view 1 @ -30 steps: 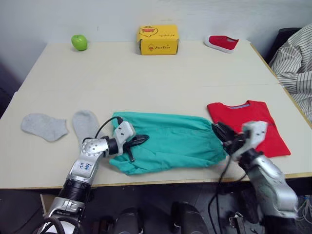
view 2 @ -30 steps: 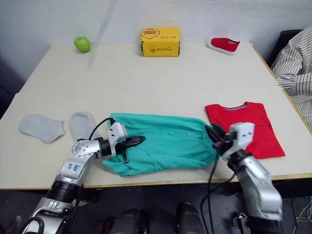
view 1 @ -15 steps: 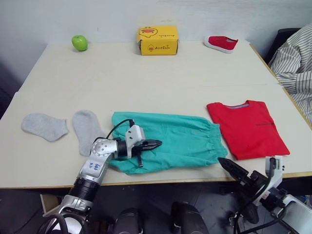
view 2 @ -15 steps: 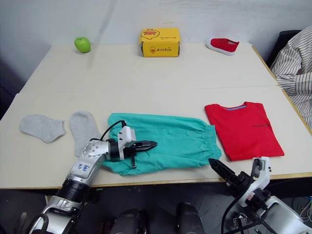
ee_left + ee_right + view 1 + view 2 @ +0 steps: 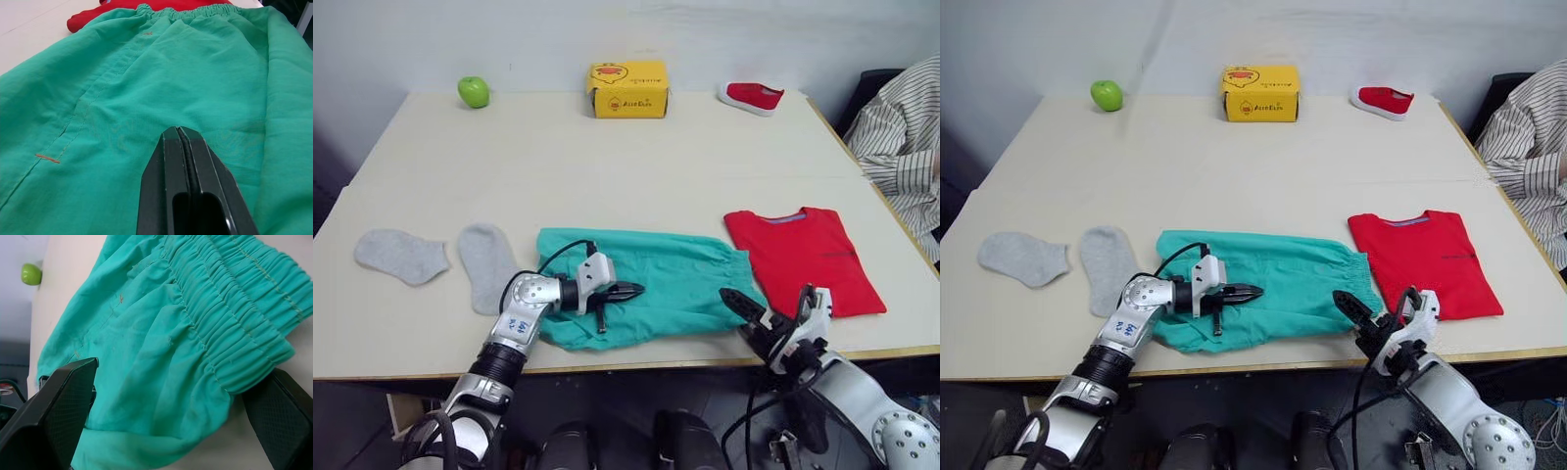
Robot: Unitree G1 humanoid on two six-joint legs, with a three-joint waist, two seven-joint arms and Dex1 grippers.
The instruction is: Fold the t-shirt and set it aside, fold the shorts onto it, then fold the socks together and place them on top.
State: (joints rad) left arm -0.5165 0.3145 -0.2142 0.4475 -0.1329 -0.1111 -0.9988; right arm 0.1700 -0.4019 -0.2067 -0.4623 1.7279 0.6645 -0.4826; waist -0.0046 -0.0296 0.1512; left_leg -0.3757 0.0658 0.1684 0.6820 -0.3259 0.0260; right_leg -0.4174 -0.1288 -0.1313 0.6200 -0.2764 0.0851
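Two grippers work at the table's (image 5: 607,166) near edge, one at each end of the shorts (image 5: 671,284). These teal-green shorts lie flat along that edge near its middle, gathered waistband toward the t-shirt (image 5: 803,257). The left gripper (image 5: 628,290) rests on the cloth of the shorts, its two black fingers pressed together with no fabric visibly caught between them. The right gripper (image 5: 736,302) sits at the waistband end, fingers spread wide, one to either side of the waistband's corner as seen in the right wrist view. Folded into a red rectangle, the t-shirt lies near the table's right edge, just beside the waistband. Both grey socks (image 5: 445,257) lie flat and side by side toward the left edge, apart from each other and close to the shorts. Along the far edge stand a green apple (image 5: 473,92), a yellow box (image 5: 628,89) and a small red shoe (image 5: 751,98). A striped sleeve (image 5: 899,147) shows beyond the right edge.
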